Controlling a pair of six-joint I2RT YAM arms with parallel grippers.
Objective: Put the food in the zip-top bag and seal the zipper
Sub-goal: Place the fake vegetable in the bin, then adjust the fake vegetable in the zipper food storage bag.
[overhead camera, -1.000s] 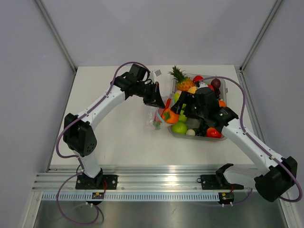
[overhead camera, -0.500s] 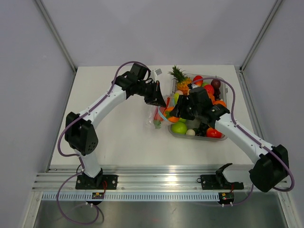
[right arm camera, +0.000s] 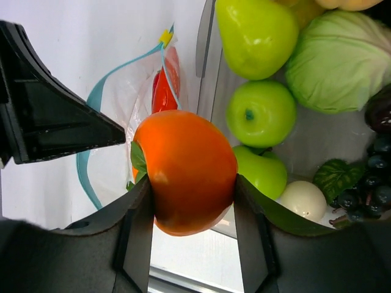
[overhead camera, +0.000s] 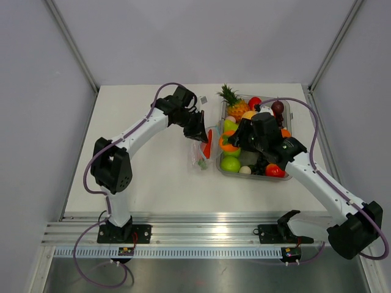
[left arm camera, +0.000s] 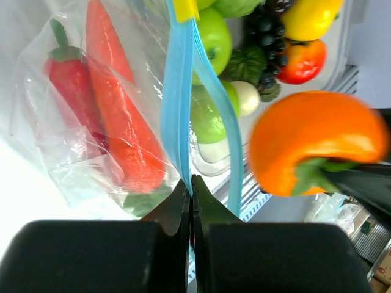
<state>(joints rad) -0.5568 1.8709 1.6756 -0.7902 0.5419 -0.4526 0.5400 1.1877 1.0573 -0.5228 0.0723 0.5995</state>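
right wrist, right end effector (right arm camera: 192, 210) clamping orange food piece (right arm camera: 186, 168) beside zip-top bag (right arm camera: 139, 91), left end effector (left arm camera: 191, 190) pinching zipper (left arm camera: 177, 91)

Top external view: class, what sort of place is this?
Probably a robot lab test cell: bare grey walls, the left arm and right arm bolted to an aluminium rail, and a clear tray of toy fruit.

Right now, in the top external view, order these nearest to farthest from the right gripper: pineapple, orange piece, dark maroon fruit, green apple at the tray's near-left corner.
1. orange piece: held in the right gripper.
2. green apple: near-left corner of the tray.
3. pineapple: far-left corner.
4. dark maroon fruit: far-right corner.
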